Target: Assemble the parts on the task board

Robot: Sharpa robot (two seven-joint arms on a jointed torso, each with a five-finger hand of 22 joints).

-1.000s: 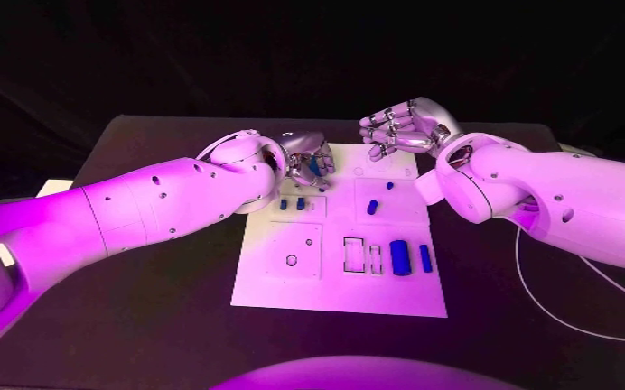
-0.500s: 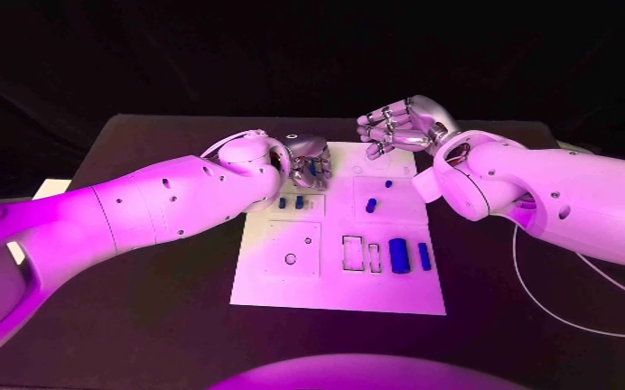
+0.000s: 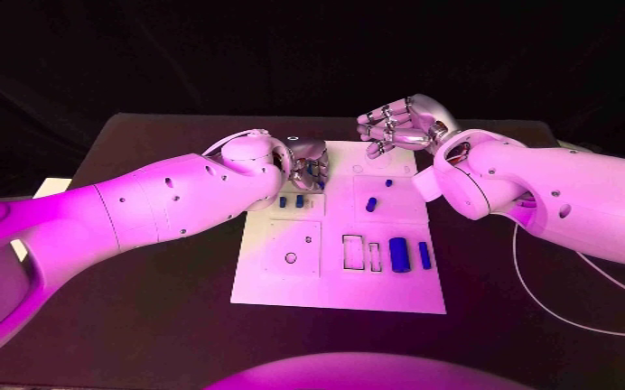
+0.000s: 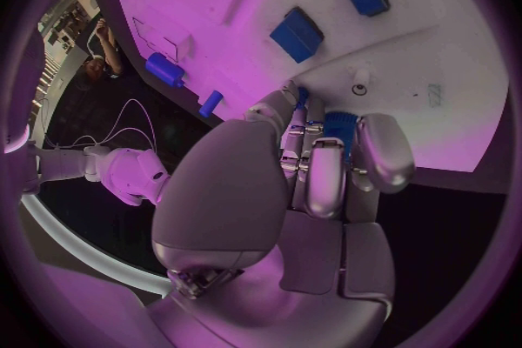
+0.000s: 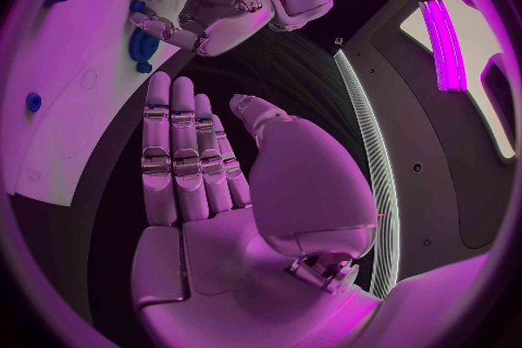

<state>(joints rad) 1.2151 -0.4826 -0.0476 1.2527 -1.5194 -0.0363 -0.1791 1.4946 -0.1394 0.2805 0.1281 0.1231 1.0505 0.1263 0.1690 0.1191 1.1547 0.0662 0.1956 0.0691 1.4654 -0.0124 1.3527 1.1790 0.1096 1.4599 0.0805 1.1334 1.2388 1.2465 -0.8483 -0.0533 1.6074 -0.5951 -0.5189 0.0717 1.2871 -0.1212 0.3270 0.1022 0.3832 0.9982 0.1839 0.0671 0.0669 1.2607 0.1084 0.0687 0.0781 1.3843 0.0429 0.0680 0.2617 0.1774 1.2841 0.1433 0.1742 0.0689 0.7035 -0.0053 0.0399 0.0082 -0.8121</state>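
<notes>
The silver left hand pinches a blue part over the flat white task board; the right hand hangs flat, fingers apart.

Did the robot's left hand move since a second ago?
Yes, a little. In the head view the left hand has barely shifted and sunk slightly over the far left part of the task board, still close to the two small blue parts standing near it.

My silver hands sit over a white task board dotted with blue parts, on a black table.
</notes>
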